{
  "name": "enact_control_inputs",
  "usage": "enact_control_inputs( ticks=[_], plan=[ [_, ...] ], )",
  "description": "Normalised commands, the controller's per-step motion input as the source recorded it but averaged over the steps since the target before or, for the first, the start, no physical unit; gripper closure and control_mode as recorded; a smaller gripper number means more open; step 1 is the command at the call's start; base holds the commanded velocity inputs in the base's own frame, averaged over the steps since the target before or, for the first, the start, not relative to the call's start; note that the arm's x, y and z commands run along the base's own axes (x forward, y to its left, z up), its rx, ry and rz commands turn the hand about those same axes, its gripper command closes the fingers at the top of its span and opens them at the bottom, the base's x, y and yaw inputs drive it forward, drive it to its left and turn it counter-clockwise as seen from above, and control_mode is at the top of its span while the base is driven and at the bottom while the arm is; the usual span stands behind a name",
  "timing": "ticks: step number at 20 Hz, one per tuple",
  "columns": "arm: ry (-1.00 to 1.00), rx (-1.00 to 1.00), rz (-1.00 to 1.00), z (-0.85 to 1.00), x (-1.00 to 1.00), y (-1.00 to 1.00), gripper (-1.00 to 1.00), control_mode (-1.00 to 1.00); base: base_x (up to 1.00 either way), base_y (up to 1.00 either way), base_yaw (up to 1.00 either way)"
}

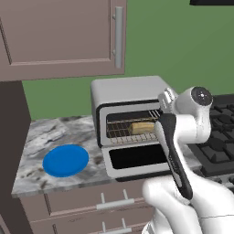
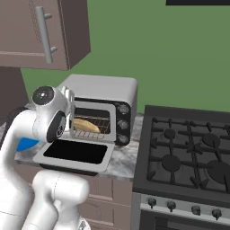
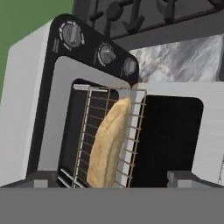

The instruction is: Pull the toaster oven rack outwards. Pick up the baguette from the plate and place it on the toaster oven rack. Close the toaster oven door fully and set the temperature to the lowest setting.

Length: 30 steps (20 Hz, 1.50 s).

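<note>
The silver toaster oven (image 1: 128, 89) stands on the counter with its door (image 1: 137, 157) folded down flat. In the hand view the wire rack (image 3: 89, 127) reaches slightly past the front of the cavity. The tan baguette (image 3: 107, 144) lies along the rack's front edge, also seen as the baguette (image 1: 142, 127) from the left base. The blue plate (image 1: 66, 160) sits bare on the counter, left of the oven. My gripper (image 3: 113, 180) is open with nothing between its fingers. It hovers just in front of the cavity, above the door, pointing at the baguette. Three dark knobs (image 3: 107, 53) line the oven's front panel.
A black gas stove (image 2: 193, 148) adjoins the counter right of the oven. A wall cabinet (image 1: 59, 34) hangs above and left of it. The marble counter (image 1: 41, 137) ends at a dark panel on the left. Drawers (image 1: 109, 201) run below the counter edge.
</note>
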Motion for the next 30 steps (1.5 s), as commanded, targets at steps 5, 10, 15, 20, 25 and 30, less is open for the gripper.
enact_control_inputs(
  ticks=[5,10,15,20,25,30],
  plan=[
    [0.33,-0.21,0.43,0.45,-0.08,-0.41,-1.0,-1.0,0.0,0.0,0.0],
    [0.46,-0.32,0.42,0.09,-0.07,-0.04,-1.0,-1.0,0.0,0.0,0.0],
    [0.39,-0.42,0.37,-0.6,-0.17,0.34,-1.0,-1.0,0.0,0.0,0.0],
    [0.04,-0.09,0.24,-0.63,-0.14,0.18,-1.0,-1.0,0.0,0.0,0.0],
    [-0.04,0.16,0.14,-0.51,0.04,0.1,-1.0,-1.0,0.0,0.0,0.0],
    [-0.15,0.05,0.18,-0.41,0.0,0.0,-1.0,-1.0,0.0,0.0,0.0]
  ],
)
